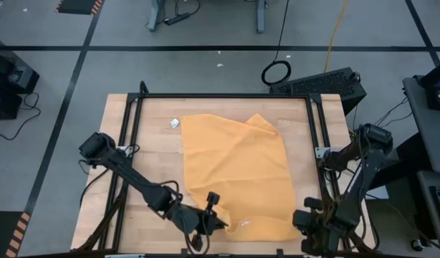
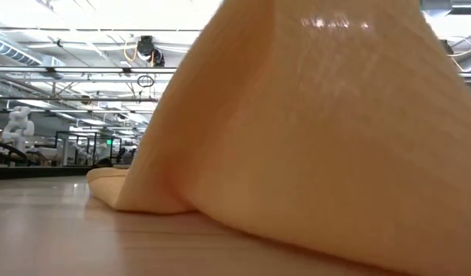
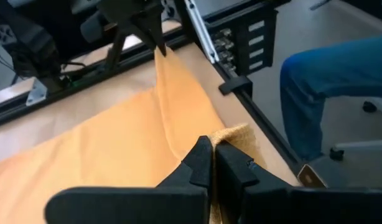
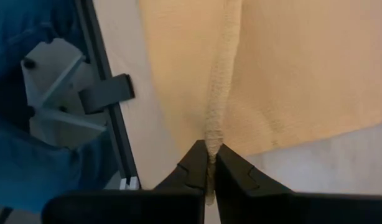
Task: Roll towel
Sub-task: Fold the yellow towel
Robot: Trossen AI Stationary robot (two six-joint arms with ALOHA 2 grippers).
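**Both end effectors pinching the towel's near edge**

You are seeing the mustard-yellow towel (image 1: 236, 175) lying on the wooden surface (image 1: 145, 150). The left end effector (image 3: 212, 163) is gripping its near-left corner, while the right end effector (image 4: 209, 160) is clamping the near-right corner, lifting a fold of fabric.

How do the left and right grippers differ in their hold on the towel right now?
The left gripper pinches the towel at its near edge, towards the left corner; the right gripper pinches the near right corner. In its wrist view the left gripper bites a bunched fold, while the right gripper clamps a thin ridge of cloth. Both are shut on the towel at the table's near side.
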